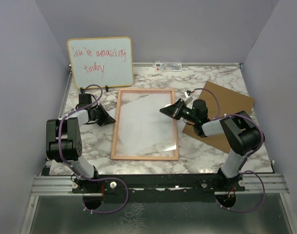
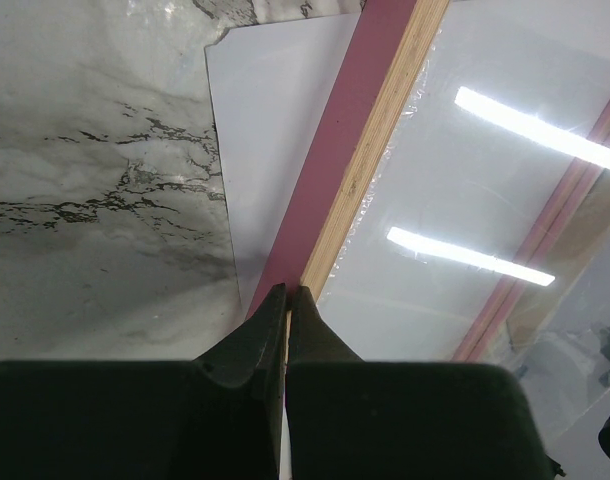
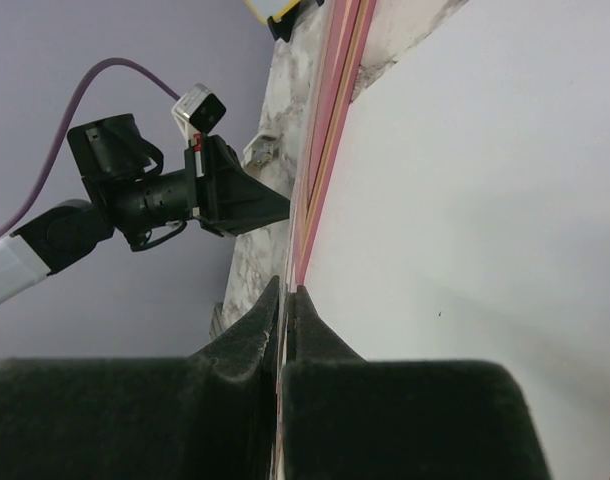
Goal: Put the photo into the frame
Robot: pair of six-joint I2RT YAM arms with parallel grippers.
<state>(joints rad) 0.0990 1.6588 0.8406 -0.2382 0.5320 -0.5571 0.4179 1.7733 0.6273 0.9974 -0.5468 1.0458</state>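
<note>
Frame (image 1: 144, 157) flat on bench (image 1: 90, 141) over white-side-up photo (image 2: 275, 150), its edge past the left rail; left gripper (image 1: 113, 119) pinched together at that rail, right gripper pinched together well above the photo, inside the right rail.

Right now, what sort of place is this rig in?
Probably an enclosed lab test cell: plain lavender walls box in a marble-pattern tabletop, with an aluminium mounting rail along its near edge.
</note>
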